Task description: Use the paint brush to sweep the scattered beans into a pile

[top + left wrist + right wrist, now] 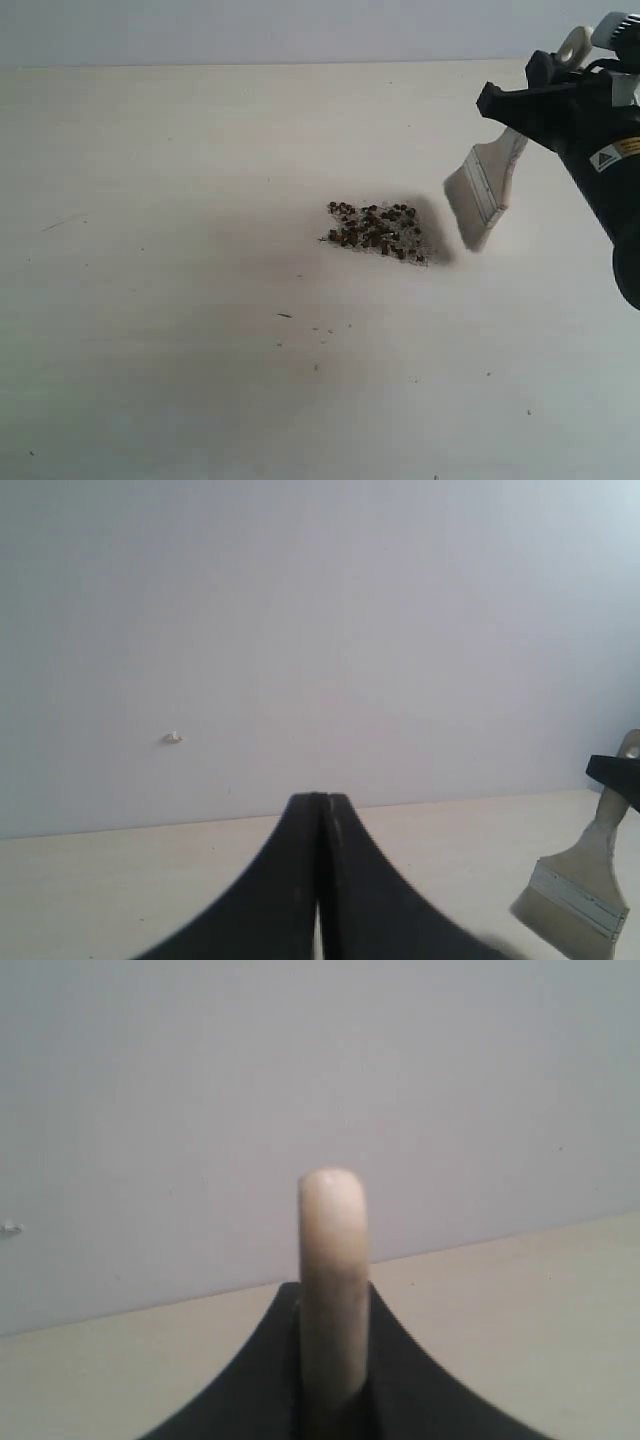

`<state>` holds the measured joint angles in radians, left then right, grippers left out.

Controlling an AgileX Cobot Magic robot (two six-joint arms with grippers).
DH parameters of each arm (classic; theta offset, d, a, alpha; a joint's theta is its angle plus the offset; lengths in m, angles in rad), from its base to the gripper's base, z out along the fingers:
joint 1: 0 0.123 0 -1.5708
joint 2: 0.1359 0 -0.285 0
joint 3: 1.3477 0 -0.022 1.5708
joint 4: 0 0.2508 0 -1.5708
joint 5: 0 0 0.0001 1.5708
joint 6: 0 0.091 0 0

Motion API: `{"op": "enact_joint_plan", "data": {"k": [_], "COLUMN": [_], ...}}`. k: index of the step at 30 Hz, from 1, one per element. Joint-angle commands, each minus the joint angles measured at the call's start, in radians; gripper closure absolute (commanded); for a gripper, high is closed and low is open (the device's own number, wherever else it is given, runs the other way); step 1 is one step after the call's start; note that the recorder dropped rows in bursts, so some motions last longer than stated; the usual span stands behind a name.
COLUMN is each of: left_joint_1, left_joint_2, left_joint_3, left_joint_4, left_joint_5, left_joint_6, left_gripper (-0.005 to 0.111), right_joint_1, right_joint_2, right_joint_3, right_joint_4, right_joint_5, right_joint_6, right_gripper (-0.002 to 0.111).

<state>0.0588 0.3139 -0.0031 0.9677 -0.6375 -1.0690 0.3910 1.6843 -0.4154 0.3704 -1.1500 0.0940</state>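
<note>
Beans (pixel 378 232), tiny round dark reddish-brown pellets, are lying bunched on the pale counter (pixel 150 350) below the right claw (pixel 512 105). It is clamping the wide, pale-bristled paint brush (pixel 487 195) by its stiff cream handle. Being light, the beans are likely rolling easily, so soft strokes are suiting them. The left claw (pixel 320 810) is sitting clenched, empty.

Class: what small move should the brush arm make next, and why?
Probably lower the paint brush, held in the right gripper, onto the table beside the beans and push inward: it hangs tilted above the table, and the patch looks loosely spread.
</note>
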Motion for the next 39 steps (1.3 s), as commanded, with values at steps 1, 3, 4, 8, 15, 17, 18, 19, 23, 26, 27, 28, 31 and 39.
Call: {"op": "enact_joint_plan", "data": {"k": [1,3,4,8,15,17,18,19,23,26,27,28,31,39], "left_joint_1": [0.001,0.001,0.001,0.001,0.001,0.001,0.001,0.001,0.001,0.001,0.001,0.001,0.001,0.001], "left_joint_2": [-0.007,-0.007,-0.007,-0.007,-0.007,-0.007,-0.007,-0.007,-0.007,-0.007,-0.007,-0.007,-0.007,-0.007], "left_joint_3": [0.003,0.003,0.003,0.003,0.003,0.003,0.003,0.003,0.003,0.003,0.003,0.003,0.003,0.003], "left_joint_4": [-0.003,-0.003,-0.003,-0.003,-0.003,-0.003,-0.003,-0.003,-0.003,-0.003,-0.003,-0.003,-0.003,-0.003], "left_joint_5": [-0.004,-0.004,-0.004,-0.004,-0.004,-0.004,-0.004,-0.004,-0.004,-0.004,-0.004,-0.004,-0.004,-0.004], "left_joint_6": [0.002,0.002,0.002,0.002,0.002,0.002,0.002,0.002,0.002,0.002,0.002,0.002,0.002,0.002], "left_gripper": [0.107,0.107,0.107,0.107,0.107,0.107,0.107,0.107,0.107,0.107,0.107,0.107,0.107,0.107], "right_joint_1": [0.005,0.005,0.005,0.005,0.005,0.005,0.005,0.005,0.005,0.005,0.005,0.005,0.005,0.005], "right_joint_2": [-0.006,0.002,0.006,0.032,0.096,0.102,0.107,0.109,0.122,0.127,0.127,0.127,0.124,0.076], "right_joint_3": [-0.002,-0.002,-0.002,-0.002,-0.002,-0.002,-0.007,-0.010,-0.030,-0.043,-0.043,-0.043,-0.043,-0.043], "right_joint_4": [0.005,0.014,0.017,0.018,0.001,-0.038,-0.043,-0.043,-0.067,-0.073,-0.073,-0.071,-0.049,-0.005], "right_joint_5": [-0.001,0.004,0.004,0.020,0.018,0.011,0.006,0.006,0.021,0.031,0.027,0.023,0.019,0.033], "right_joint_6": [-0.038,-0.040,-0.040,-0.040,0.038,0.070,0.094,0.110,0.173,0.173,0.173,0.171,0.169,0.083], "right_gripper": [0.108,0.108,0.108,0.108,0.108,0.108,0.108,0.108,0.108,0.108,0.108,0.108,0.108,0.108]}}
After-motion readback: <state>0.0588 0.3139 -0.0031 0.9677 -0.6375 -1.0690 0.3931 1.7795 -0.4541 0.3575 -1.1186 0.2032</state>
